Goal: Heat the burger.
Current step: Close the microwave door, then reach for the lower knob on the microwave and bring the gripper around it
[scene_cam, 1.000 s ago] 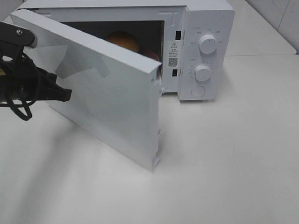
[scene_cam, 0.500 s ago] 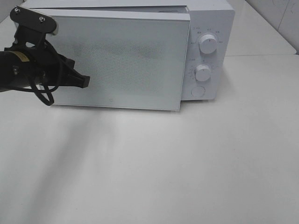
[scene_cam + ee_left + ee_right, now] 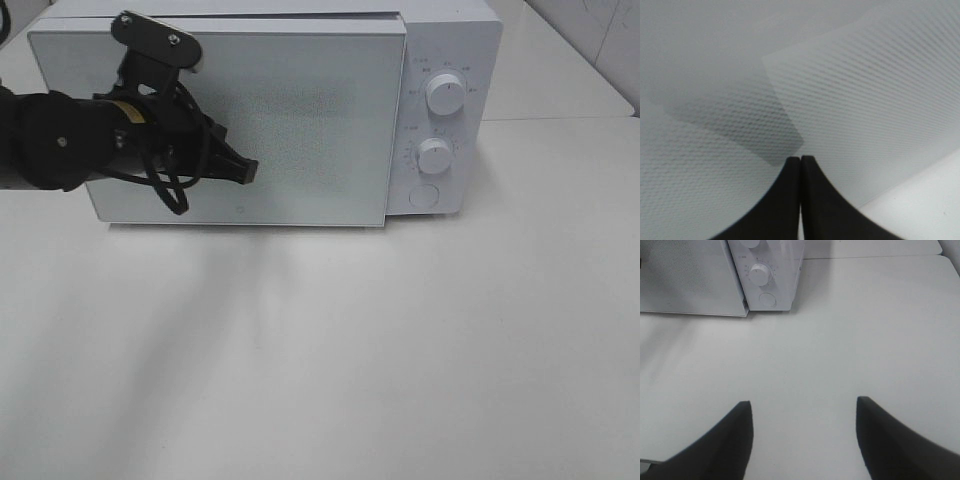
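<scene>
The door (image 3: 300,110) of the white microwave (image 3: 455,40), which had stood swung wide open a second earlier and nearly shut half a second earlier, now stood only slightly ajar from the oven's front. The left arm had travelled with it, from the far left edge of the high view in toward the middle of the door panel. The left gripper (image 3: 245,172) pointed at the dotted window area of the door. Its jaws were pressed together with nothing between them, and their tips sat right at the door's surface, as the left wrist view showed (image 3: 800,165).

The burger, whose bun had shown inside the open cavity a second before, was no longer visible. The nearly shut door covered that space.

To the right of the door, the control panel carried an upper knob (image 3: 445,93), a lower knob (image 3: 434,157) and a round button (image 3: 424,196) beneath them.

The right gripper (image 3: 803,402) was outside the high view. Its own camera showed its jaws spread well apart and holding nothing, hanging over the bare white counter (image 3: 400,340), well away from the microwave's front.
</scene>
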`<state>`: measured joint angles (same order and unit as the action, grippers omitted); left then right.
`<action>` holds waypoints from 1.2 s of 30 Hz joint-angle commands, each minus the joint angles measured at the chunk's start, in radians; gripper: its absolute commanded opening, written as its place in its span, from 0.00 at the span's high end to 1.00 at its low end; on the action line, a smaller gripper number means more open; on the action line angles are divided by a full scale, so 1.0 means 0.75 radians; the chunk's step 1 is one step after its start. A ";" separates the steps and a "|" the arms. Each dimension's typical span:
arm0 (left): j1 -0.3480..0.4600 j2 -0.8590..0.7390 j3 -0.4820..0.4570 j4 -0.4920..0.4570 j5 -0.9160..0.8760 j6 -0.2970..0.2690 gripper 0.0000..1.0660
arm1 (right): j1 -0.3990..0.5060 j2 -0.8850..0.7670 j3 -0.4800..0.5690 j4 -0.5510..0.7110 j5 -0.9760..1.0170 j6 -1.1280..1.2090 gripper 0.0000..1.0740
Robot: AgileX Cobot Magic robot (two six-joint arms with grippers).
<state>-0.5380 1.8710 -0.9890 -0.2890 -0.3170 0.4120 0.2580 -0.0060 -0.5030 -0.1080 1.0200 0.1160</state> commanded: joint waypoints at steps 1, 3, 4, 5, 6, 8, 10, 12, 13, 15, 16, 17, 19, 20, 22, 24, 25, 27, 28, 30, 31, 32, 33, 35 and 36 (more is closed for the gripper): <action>-0.009 0.048 -0.101 0.003 -0.101 -0.008 1.00 | -0.001 -0.027 0.001 0.001 -0.020 -0.009 0.46; -0.024 0.075 -0.151 0.005 -0.103 -0.008 1.00 | -0.001 -0.027 0.001 0.001 -0.020 -0.009 0.46; -0.031 0.087 -0.172 0.007 -0.099 -0.008 1.00 | -0.001 -0.027 0.001 0.001 -0.020 -0.009 0.46; -0.031 0.087 -0.172 0.007 -0.099 -0.008 1.00 | -0.001 -0.027 0.001 0.001 -0.020 -0.009 0.46; -0.049 0.119 -0.224 0.007 -0.091 -0.008 1.00 | -0.001 -0.027 0.001 0.001 -0.020 -0.009 0.46; -0.067 0.147 -0.265 0.009 -0.085 -0.008 1.00 | -0.001 -0.027 0.001 0.001 -0.020 -0.009 0.46; -0.081 0.171 -0.311 0.009 -0.067 -0.008 1.00 | -0.001 -0.027 0.001 0.001 -0.020 -0.009 0.46; -0.087 0.180 -0.333 0.012 -0.053 -0.008 1.00 | -0.001 -0.027 0.001 0.001 -0.020 -0.009 0.46; -0.095 0.201 -0.371 0.015 -0.027 -0.008 1.00 | -0.001 -0.027 0.001 0.001 -0.020 -0.009 0.46; -0.103 0.223 -0.403 0.028 0.008 -0.008 1.00 | -0.001 -0.027 0.001 0.001 -0.020 -0.009 0.46; -0.103 0.233 -0.417 0.037 0.023 -0.008 1.00 | -0.001 -0.027 0.001 0.001 -0.020 -0.009 0.46; -0.105 0.248 -0.440 0.051 0.047 -0.008 1.00 | -0.001 -0.027 0.001 0.001 -0.020 -0.009 0.46; -0.105 0.255 -0.447 0.055 0.048 -0.008 1.00 | -0.001 -0.027 0.001 0.001 -0.020 -0.009 0.46; -0.109 0.264 -0.461 0.055 0.047 -0.008 1.00 | -0.001 -0.027 0.001 0.001 -0.020 -0.009 0.46; -0.111 0.264 -0.463 0.055 0.044 -0.008 1.00 | -0.001 -0.027 0.001 0.001 -0.020 -0.009 0.46; -0.115 0.263 -0.463 0.055 0.048 -0.008 1.00 | -0.001 -0.027 0.001 0.001 -0.020 -0.009 0.46; -0.117 0.259 -0.463 0.055 0.084 -0.008 1.00 | -0.001 -0.027 0.001 0.001 -0.020 -0.009 0.46; -0.133 0.241 -0.463 0.060 0.177 -0.003 1.00 | -0.001 -0.027 0.001 0.001 -0.020 -0.009 0.46; -0.133 0.241 -0.463 0.060 0.177 -0.003 1.00 | -0.001 -0.027 0.001 0.001 -0.020 -0.009 0.46; -0.157 0.200 -0.461 0.103 0.320 -0.001 1.00 | -0.001 -0.027 0.001 0.001 -0.020 -0.009 0.46; -0.157 0.200 -0.461 0.103 0.320 -0.001 1.00 | -0.001 -0.027 0.001 0.001 -0.020 -0.009 0.46; -0.160 0.181 -0.461 0.109 0.367 -0.001 1.00 | -0.001 -0.027 0.001 0.001 -0.020 -0.009 0.46; -0.175 0.143 -0.460 0.109 0.468 -0.004 1.00 | -0.001 -0.027 0.001 0.001 -0.020 -0.009 0.46; -0.192 0.095 -0.460 0.109 0.600 -0.005 1.00 | -0.001 -0.027 0.001 0.001 -0.020 -0.009 0.46; -0.197 0.076 -0.460 0.109 0.656 -0.011 1.00 | -0.001 -0.027 0.001 0.001 -0.020 -0.009 0.46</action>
<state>-0.6660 1.9790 -1.3270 -0.2110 0.0550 0.4090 0.2580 -0.0060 -0.5030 -0.1080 1.0200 0.1160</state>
